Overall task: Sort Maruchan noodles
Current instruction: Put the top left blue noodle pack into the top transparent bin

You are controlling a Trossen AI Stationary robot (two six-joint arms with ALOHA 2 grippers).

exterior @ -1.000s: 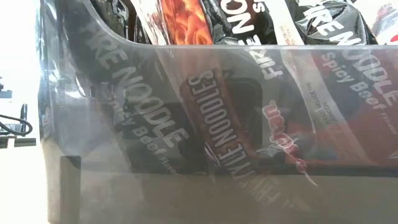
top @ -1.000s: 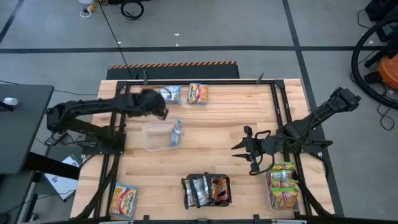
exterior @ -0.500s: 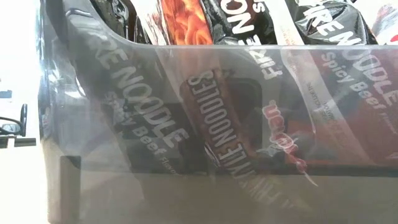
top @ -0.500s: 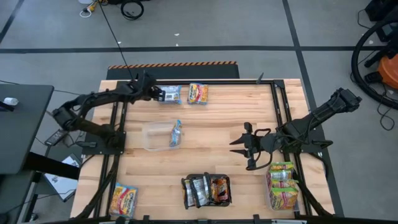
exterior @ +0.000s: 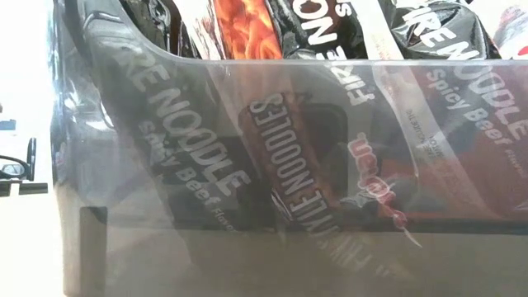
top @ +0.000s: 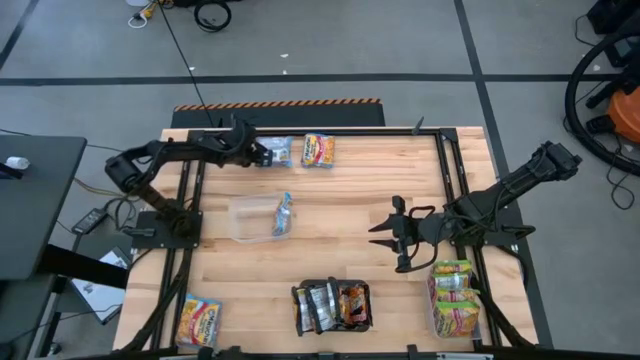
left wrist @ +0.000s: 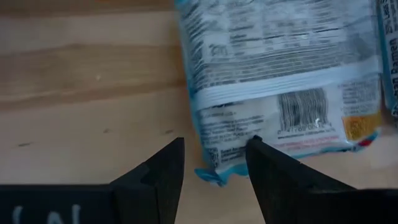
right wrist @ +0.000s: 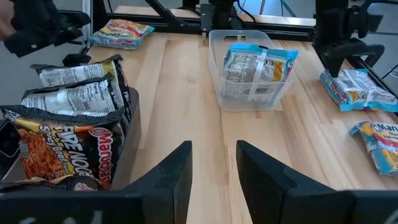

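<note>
A blue-silver Maruchan noodle packet (top: 277, 151) lies flat on the table near the far edge, beside a yellow-orange packet (top: 318, 150). My left gripper (left wrist: 214, 163) is open just over the blue-silver packet (left wrist: 280, 74). One finger is above the packet's corner and the other above bare wood. Another blue packet (top: 284, 212) leans inside a clear tub (top: 250, 220) at mid-table. My right gripper (right wrist: 212, 155) hangs open and holds nothing, right of centre (top: 385, 238).
A clear tub of dark packets (top: 332, 305) stands at the near edge and fills the low view (exterior: 280, 165). A tub of yellow-green packets (top: 455, 297) sits at the near right. A loose yellow packet (top: 200, 322) lies at the near left. Bare wood lies between the arms.
My left gripper has swung from near the mid-table tub toward the far edge and has sunk over the blue-silver packet. The packets and my right arm have stayed in place.
</note>
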